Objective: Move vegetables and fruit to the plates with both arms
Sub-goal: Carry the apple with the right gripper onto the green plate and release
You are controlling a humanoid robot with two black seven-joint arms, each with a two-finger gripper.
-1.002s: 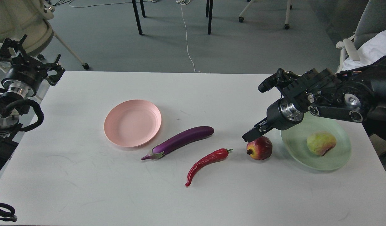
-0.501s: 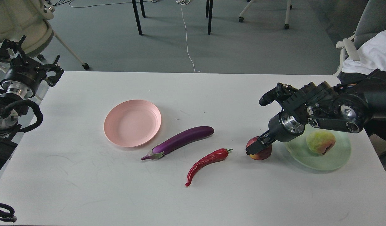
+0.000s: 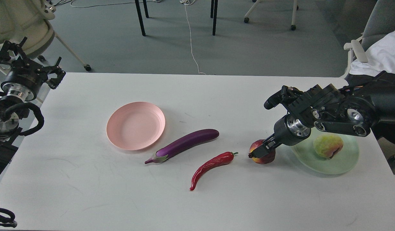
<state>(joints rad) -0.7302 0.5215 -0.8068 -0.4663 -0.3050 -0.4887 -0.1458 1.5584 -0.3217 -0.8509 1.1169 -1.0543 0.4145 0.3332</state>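
I am looking down at the big white table (image 3: 88,179). My two arms come in from the sides. My right arm (image 3: 345,112) reaches over the right part of the table. My left arm (image 3: 14,96) sits up at the left edge, away from all the food.

The green plate (image 3: 348,163) is on the right. The yellow-green fruit (image 3: 327,146) lies in it, so I think that one is done. The pink plate (image 3: 135,125) is left of the middle, and nothing is in it yet.

The purple eggplant (image 3: 187,141) lies on the table just beside the pink plate. The red chili (image 3: 211,165) lies on the table a little nearer to me, between the eggplant and the dark-red fruit (image 3: 262,153). Both look like they are waiting for the pink plate.

The dark-red fruit sits on the table just beside the green plate, not in it. My right gripper (image 3: 261,151) is down on it, and its black fingers seem to pinch the fruit, one on each side. I think lifting it over to the green plate is the step going on.

My left gripper (image 3: 54,75) is small and dark here, but I can tell that it is spread wide open.

So I count one thing done and three left.
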